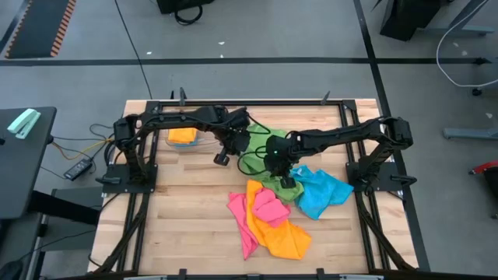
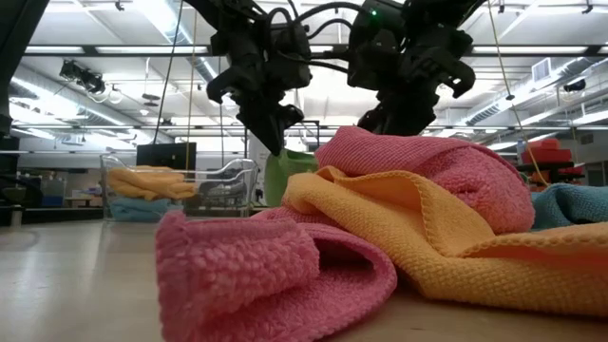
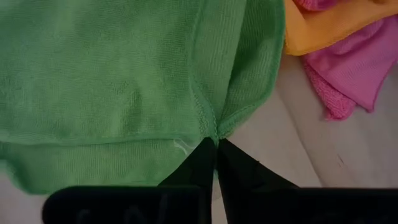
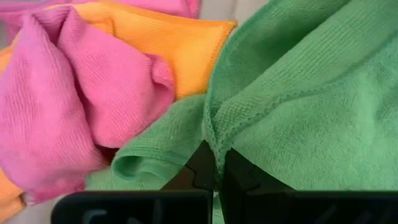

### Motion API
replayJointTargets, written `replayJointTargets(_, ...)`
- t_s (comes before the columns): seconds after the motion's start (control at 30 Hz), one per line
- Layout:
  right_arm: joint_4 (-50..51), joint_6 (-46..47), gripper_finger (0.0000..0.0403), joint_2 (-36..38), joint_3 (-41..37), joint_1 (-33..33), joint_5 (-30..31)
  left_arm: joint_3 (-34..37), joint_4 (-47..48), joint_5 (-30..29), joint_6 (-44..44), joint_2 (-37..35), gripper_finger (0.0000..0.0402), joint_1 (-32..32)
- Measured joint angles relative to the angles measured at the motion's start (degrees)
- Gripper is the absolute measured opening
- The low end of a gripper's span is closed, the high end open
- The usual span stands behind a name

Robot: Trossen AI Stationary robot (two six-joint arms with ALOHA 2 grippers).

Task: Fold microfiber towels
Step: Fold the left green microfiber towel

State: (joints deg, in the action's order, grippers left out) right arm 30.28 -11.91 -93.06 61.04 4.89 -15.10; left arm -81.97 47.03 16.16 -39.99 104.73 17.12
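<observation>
A green towel (image 1: 262,129) is held between both grippers above the table's middle. It also shows in the low view (image 2: 285,177), hanging behind the pile. My left gripper (image 1: 243,146) is shut on it, and so is my right gripper (image 1: 285,177). A loose pile lies on the table nearer the front: two pink towels (image 1: 268,207) (image 1: 241,222), an orange-yellow towel (image 1: 285,236) and a blue towel (image 1: 323,194). My left gripper pinches the green towel's hemmed edge (image 3: 210,127) between its two shut fingers, at a spot where the hem bunches into a crease. The cloth spreads out beyond the fingertips. My right gripper pinches a folded, hemmed edge of the same green towel (image 4: 214,140) between its shut fingers, more than one layer showing there. The cloth hangs slack behind the pile's pink and orange-yellow towels.
A clear plastic bin (image 1: 184,137) at the back left holds folded orange-yellow and blue towels (image 2: 150,182). Bare wooden table (image 1: 187,210) lies at the front left. Black frame rails (image 1: 249,103) run along the table's edges.
</observation>
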Motion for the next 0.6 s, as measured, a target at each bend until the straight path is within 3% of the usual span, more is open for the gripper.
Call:
replayJointTargets(0.27,1.1,4.2,0.0025,0.2,0.8,0.2,0.0,0.0,0.5,1.1,0.0,0.0,0.0016,0.0)
replayJointTargets(0.6,10.3,6.7,0.0150,0.2,6.5,-2.6,-2.2,0.0,2.8,4.3,0.7,-0.1,0.0046,-2.9)
